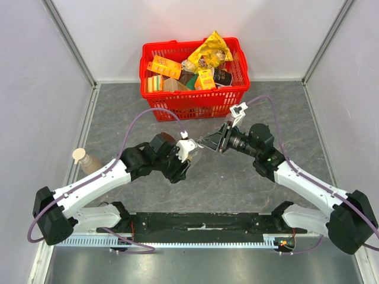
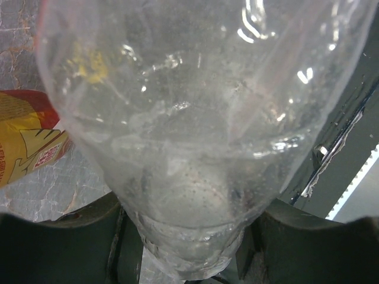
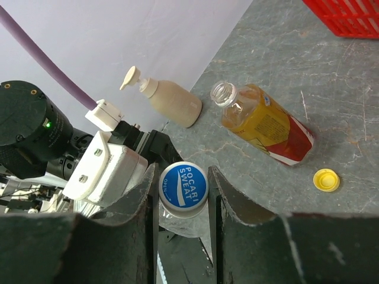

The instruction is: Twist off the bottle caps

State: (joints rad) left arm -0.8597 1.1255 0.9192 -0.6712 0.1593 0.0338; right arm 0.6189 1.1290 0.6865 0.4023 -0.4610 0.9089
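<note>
Gripping the clear bottle (image 2: 195, 118), your left gripper (image 2: 189, 254) is clamped; your right gripper (image 3: 182, 204) pinches its blue cap (image 3: 183, 190); yellow cap (image 3: 326, 180) lies on the table (image 3: 284, 53) near the open bottle (image 3: 266, 125)

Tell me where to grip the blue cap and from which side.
Grip the blue cap on its round side wall, across its width, coming head-on along the axis of the clear bottle. The cap's printed top faces the right gripper, which straddles it, while the left gripper holds that bottle.
</note>
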